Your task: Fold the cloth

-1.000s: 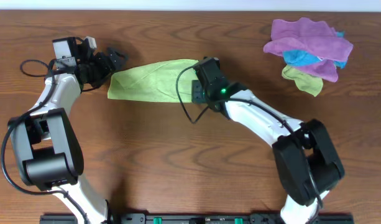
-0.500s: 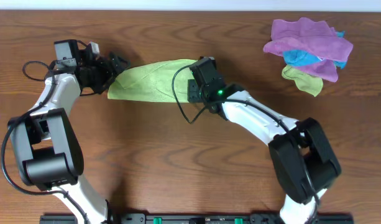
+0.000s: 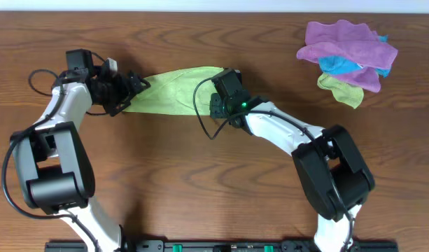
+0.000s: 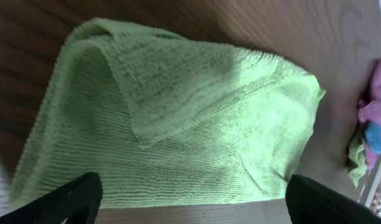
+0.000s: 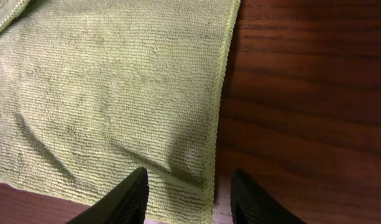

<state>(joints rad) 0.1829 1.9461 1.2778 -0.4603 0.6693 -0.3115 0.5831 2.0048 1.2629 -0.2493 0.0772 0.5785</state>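
Right claw (image 5: 188,186), jaws half-wide, straddles the hemmed edge of the bright lime-green microfibre towel (image 3: 171,92) at the end nearer the heap of purple & blue cloths (image 3: 348,43), nothing pinched yet. Left claw (image 4: 193,184), spread full & empty, hovers at the end farthest from the heap. The towel lies as a doubled strip on the dark wooden table (image 3: 200,182), well apart from the heap. Best bet, prob.: pinch both layers at the corner and lift level. A black cable (image 3: 202,120) loops beside the strip and could snag.
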